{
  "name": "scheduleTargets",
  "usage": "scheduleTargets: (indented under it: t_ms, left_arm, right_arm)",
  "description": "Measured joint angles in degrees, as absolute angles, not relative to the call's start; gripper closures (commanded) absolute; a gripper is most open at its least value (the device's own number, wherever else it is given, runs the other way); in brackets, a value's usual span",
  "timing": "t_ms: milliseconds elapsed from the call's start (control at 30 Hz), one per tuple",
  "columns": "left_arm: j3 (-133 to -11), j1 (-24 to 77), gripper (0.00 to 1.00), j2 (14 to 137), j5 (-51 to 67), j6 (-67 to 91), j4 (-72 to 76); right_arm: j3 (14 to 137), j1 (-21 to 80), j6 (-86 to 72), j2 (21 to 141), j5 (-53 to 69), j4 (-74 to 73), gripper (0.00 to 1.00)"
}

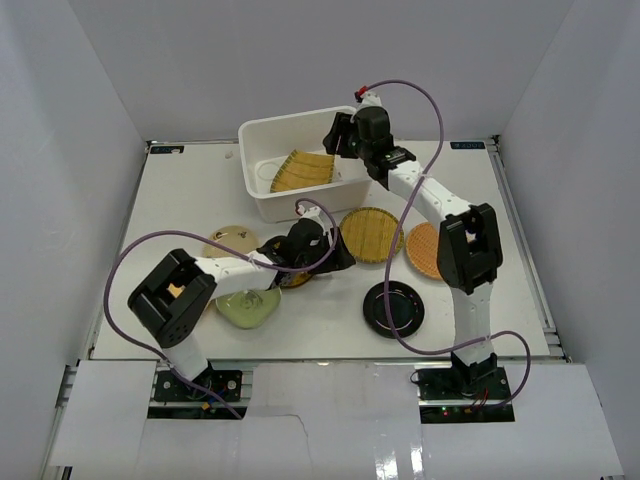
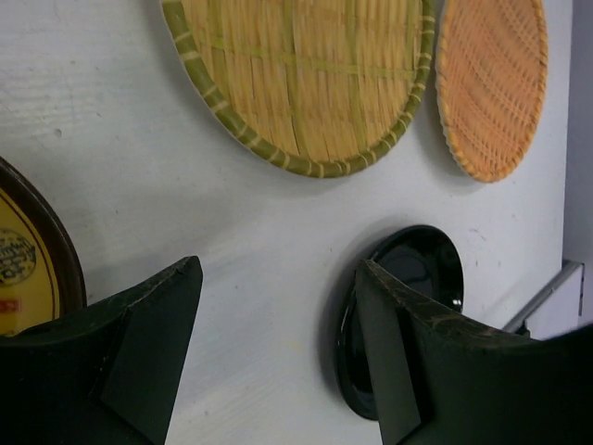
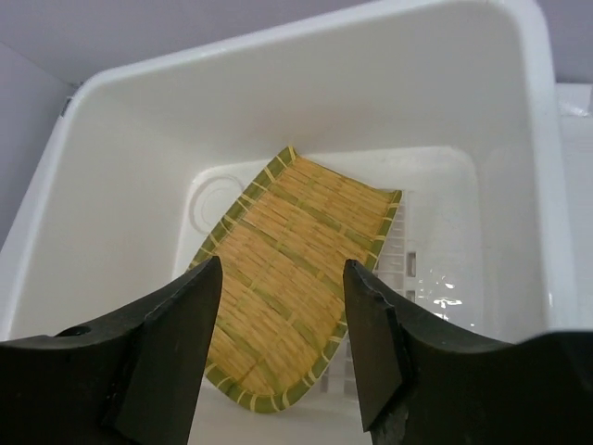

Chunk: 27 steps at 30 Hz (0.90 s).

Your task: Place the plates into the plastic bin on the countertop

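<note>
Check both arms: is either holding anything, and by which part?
Nothing is held. The right gripper is open above the bamboo tray lying in the bin; the left gripper is open over bare countertop.

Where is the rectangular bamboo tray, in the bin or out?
In. The bamboo tray lies within the white bin, under the open right tool.

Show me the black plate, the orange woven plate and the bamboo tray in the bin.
black plate (image 1: 393, 308), top external view, glossy centre.
orange woven plate (image 1: 422, 250), top external view, left half.
bamboo tray (image 3: 296, 250), right wrist view, woven middle.
</note>
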<state>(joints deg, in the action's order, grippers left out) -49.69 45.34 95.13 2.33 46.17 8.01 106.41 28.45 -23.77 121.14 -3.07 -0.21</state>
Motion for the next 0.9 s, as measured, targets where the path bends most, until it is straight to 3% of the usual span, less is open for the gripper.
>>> scheduleTargets:
  t_ms: [200, 567, 900]
  left_arm:
    - [-54.11, 45.36, 0.24, 101.69, -1.45, 45.5, 9.61]
    - [-58.04, 45.36, 0.34, 111.02, -7.64, 49.74, 18.09]
    - [-56.23, 45.41, 0.61, 113.16, -12.86, 54.02, 24.62]
  right_arm:
    - [96.95, 29.02, -22.68, 108.77, -3.77, 0.58, 0.36]
    - [58.83, 29.52, -25.02, 72.75, 4.05, 9.26, 0.38]
    - [38.41, 30.13, -26.76, 54.87, 7.94, 8.51, 0.39]
